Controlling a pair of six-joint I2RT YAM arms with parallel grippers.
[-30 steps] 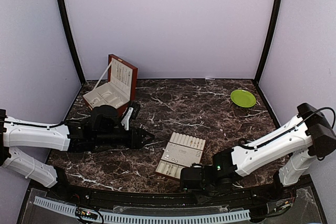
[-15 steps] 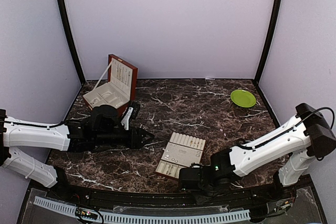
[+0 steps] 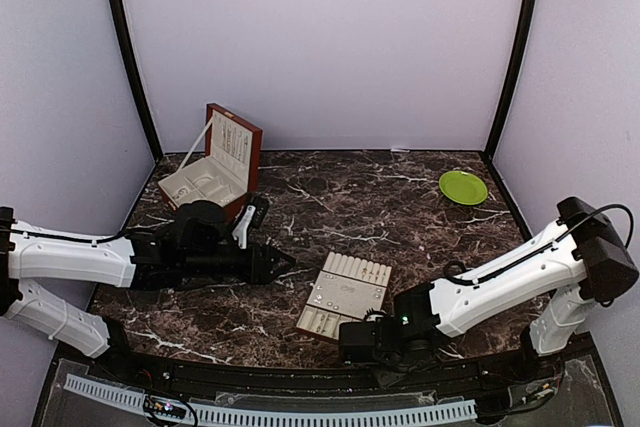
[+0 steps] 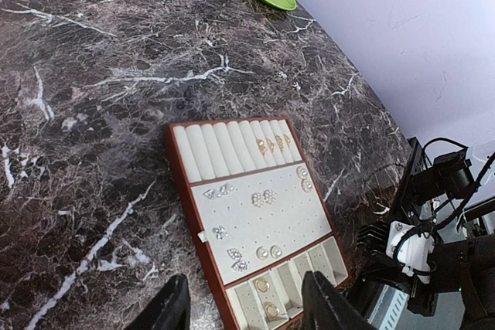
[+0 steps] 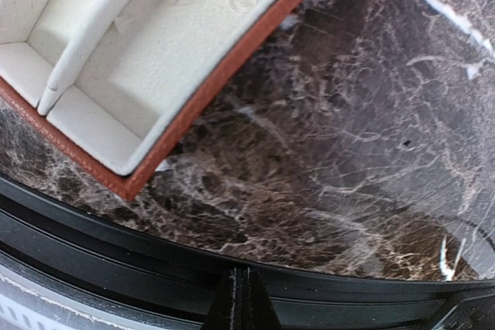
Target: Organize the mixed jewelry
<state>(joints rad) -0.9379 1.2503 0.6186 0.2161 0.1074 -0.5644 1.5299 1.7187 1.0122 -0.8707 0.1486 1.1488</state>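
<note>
Risk: right pincer [image 5: 240, 290] clenched, nothing seen in it, off the tray's [image 4: 203, 152] near corner, left pincer [image 4: 247, 307] released beside it; jewelry [image 4: 263, 199] lies in the tray, so a bumped rim could scatter pieces.

table [image 3: 400, 222]: open at 12 o'clock of the tray [image 3: 345, 297], easy pass
left gripper [image 3: 280, 265]: 10 o'clock, near, tight-ish
right gripper [image 5: 238, 284]: 6 o'clock, crowding tray corner
wooden box [image 3: 225, 162]: 11 o'clock, well apart
green plate [image 3: 463, 187]: 2 o'clock, well apart
</note>
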